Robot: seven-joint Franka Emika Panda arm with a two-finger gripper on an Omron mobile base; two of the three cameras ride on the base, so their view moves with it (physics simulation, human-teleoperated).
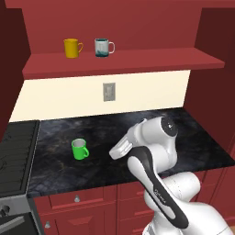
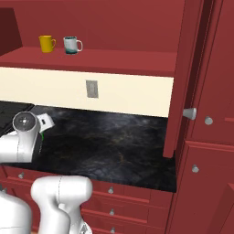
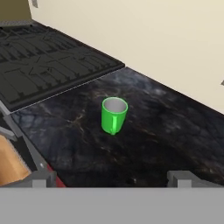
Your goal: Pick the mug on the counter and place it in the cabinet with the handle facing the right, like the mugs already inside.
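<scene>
On the counter [image 1: 193, 137], left of centre, sits the mug [image 1: 80, 149]: green, upright, alone on the black slab, nothing touching it. Inside is pale and looks empty from the hand view [image 3: 114, 115]. Its handle [image 1: 86, 152] points right and slightly toward the near edge in the left base view; in the hand view the handle [image 3: 113, 124] faces the camera.

Stove [image 1: 16, 151] lies just left of the mug, dark grates, edge butting against the counter.

Up in the cabinet [image 1: 124, 62], two mugs stand on the shelf board toward its left end: yellow mug [image 1: 71, 47] further left, white-and-teal mug [image 1: 103, 47] just beside it on the right, small gap between them. Both upright, both handles to the right. Can't see inside either one. Shelf to the right of them is bare red board.

Gripper [image 3: 111, 178] hangs above the near counter edge, to the right of the mug and well apart from it. Fingers [image 3: 179, 178] spread wide, nothing between them; the mug is framed in the gap from a distance.

Wall outlet [image 1: 109, 92] on the cream backsplash, between shelf and counter. Red drawers [image 1: 75, 198] below the slab.
</scene>
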